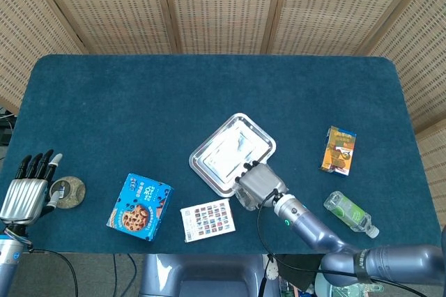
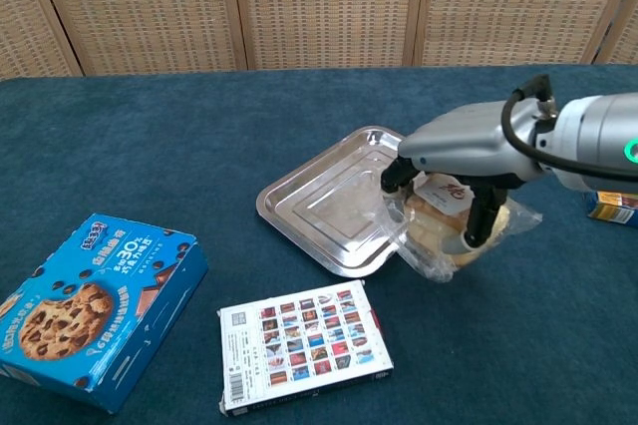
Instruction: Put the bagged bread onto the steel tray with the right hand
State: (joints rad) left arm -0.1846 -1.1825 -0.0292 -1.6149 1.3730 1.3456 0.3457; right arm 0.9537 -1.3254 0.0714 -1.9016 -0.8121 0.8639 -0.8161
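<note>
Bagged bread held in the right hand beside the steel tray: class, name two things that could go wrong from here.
1. The bagged bread hangs at the steel tray's near rim, so its loose plastic may catch the edge and push the tray.
2. The right hand grips it only from above, so the bread could slip out onto the cloth short of the tray.
</note>
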